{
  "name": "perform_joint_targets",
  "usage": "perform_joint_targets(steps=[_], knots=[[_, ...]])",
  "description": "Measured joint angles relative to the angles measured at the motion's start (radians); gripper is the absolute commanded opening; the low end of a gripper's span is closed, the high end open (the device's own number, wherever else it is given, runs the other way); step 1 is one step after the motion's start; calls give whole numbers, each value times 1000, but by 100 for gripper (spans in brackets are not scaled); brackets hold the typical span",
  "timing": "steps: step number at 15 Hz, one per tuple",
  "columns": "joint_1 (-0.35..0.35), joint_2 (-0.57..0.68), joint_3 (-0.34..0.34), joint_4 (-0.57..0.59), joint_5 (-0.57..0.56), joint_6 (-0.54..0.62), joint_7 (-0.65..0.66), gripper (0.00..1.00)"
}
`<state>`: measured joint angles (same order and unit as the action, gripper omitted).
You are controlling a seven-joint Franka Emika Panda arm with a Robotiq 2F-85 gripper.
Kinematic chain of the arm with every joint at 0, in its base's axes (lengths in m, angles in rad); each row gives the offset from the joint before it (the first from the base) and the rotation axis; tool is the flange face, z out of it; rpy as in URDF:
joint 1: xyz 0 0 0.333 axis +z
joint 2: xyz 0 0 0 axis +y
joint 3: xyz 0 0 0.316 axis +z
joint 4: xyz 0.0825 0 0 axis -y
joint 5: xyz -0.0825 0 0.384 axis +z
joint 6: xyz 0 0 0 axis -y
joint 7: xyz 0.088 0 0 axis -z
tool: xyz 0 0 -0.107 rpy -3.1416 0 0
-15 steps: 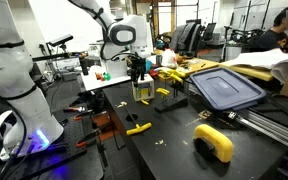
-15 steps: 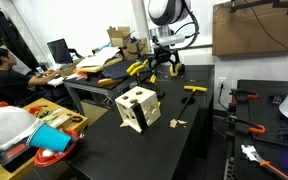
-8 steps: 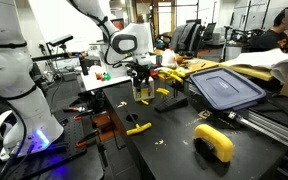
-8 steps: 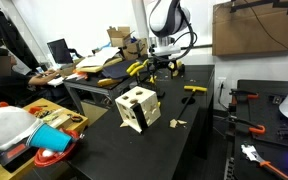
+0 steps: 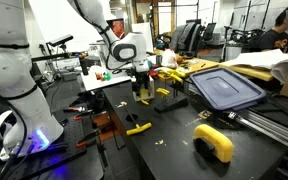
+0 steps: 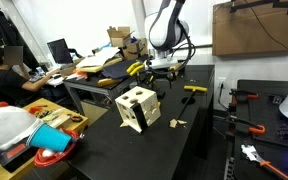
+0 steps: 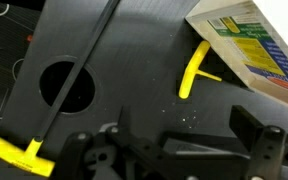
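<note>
The end effector (image 5: pixel 141 82) hangs over the black worktop (image 5: pixel 174 145), upper centre of frame in both exterior views. Jaws spread wide, nothing btwn them, touching nothing. In the wrist view its dark fingers (image 7: pixel 256 135) sit along the bottom edge, far apart, w/ bare worktop showing in the gap.

Nearest thing is a short yellow piece (image 7: pixel 194 70). It lies flat on the worktop, centre-right of the wrist view, above the end effector in the frame and apart from it. Its upper end lies right by the lower edge of a wooden cube (image 7: pixel 246 42) w/ a printed label, top right. Can't tell if they touch.

Left of the yellow piece is a long T-handle tool (image 7: pixel 74 70). Its thin black shaft runs diag. from top centre down to a yellow handle at the bottom-left corner. The shaft passes over a round hole (image 7: pixel 66 86) in the worktop, left of centre.

In an exterior view a 2nd yellow tool (image 5: pixel 137 128) lies at lower centre. A big yellow curved block (image 5: pixel 216 143) sits lower right and a dark blue lid (image 5: pixel 224 88) right of centre. In an exterior view the wooden cube (image 6: pixel 137 108) w/ holes sits mid-frame, well apart from the end effector and closer to the camera. A red bowl (image 6: pixel 52 158) sits lower left.
</note>
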<state>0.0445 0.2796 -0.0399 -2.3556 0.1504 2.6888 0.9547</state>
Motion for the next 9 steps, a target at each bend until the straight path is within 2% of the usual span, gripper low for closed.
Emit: perform_joint_targets(steps=[5,9], knots=[[55,84,-36,24,-15,28,76,100],[66,153,-64,78,-11,34,120,100]])
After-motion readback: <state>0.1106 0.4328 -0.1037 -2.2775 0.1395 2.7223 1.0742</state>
